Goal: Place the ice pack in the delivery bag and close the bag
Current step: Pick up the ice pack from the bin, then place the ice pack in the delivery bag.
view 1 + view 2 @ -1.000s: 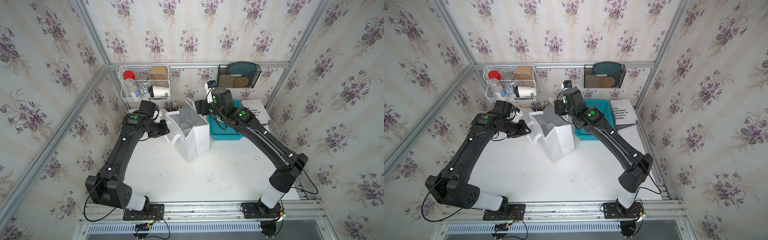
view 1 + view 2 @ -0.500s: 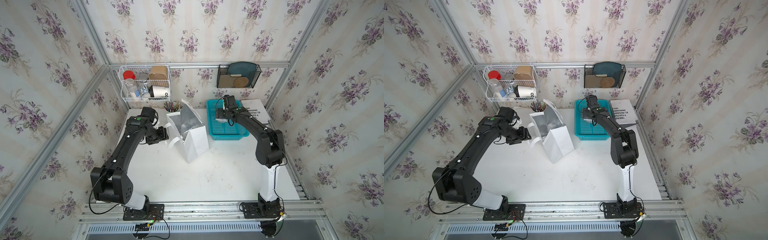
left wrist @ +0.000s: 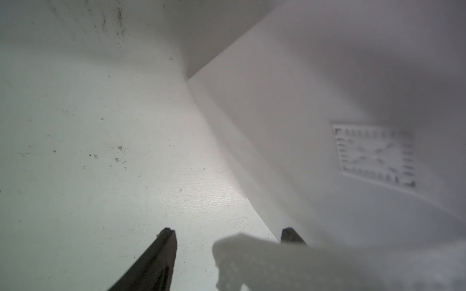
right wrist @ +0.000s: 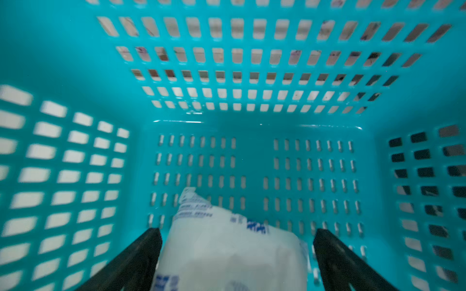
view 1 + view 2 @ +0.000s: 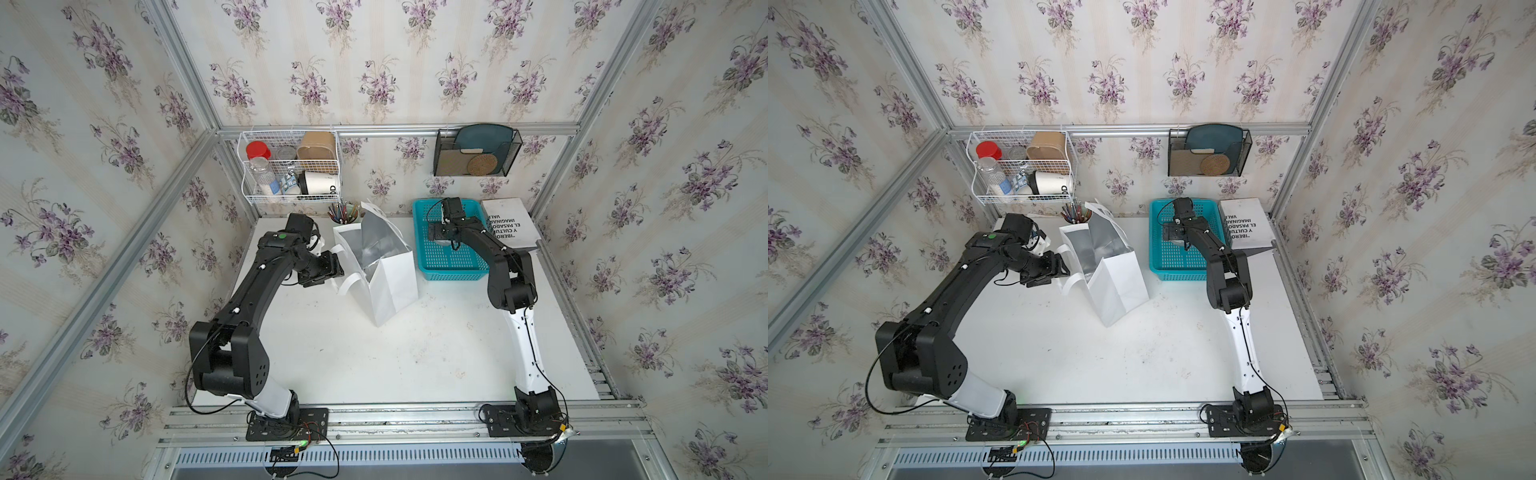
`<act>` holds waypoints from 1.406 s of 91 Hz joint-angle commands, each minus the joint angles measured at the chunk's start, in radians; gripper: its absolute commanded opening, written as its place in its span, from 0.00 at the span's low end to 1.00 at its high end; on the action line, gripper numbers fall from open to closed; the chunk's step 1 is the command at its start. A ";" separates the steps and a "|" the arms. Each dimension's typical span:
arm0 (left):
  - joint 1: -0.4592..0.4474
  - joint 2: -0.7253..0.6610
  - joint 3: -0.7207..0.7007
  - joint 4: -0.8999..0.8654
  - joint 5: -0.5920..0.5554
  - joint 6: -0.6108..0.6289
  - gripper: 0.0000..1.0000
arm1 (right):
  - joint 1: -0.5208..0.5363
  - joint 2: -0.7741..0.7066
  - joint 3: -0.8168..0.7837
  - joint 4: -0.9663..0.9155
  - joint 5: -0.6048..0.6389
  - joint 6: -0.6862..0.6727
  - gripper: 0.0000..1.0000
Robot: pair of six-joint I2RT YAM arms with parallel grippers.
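Both top views look down from high, sharing the whole table (image 5: 374, 365). Wrist cameras look closely (somewhat blurred) past the fingers (image 3: 156, 257): left at bag (image 3: 327, 88), right into basket (image 4: 252, 126).

The white book (image 5: 510, 222) reads "EL PASADO", "IMAGINAR"; the lying cup (image 5: 318, 188) shows "DD".

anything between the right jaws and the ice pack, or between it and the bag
Nothing visible at the pick: the ice pack lies in the basket between the open jaws of the right gripper. Toward the delivery bag, only the basket's wall must be cleared; the bag's mouth stands open.
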 commanded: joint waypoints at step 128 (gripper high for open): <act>-0.108 -0.133 -0.087 0.067 0.208 -0.152 0.00 | 0.574 -0.643 -0.220 -0.118 -0.068 0.115 0.40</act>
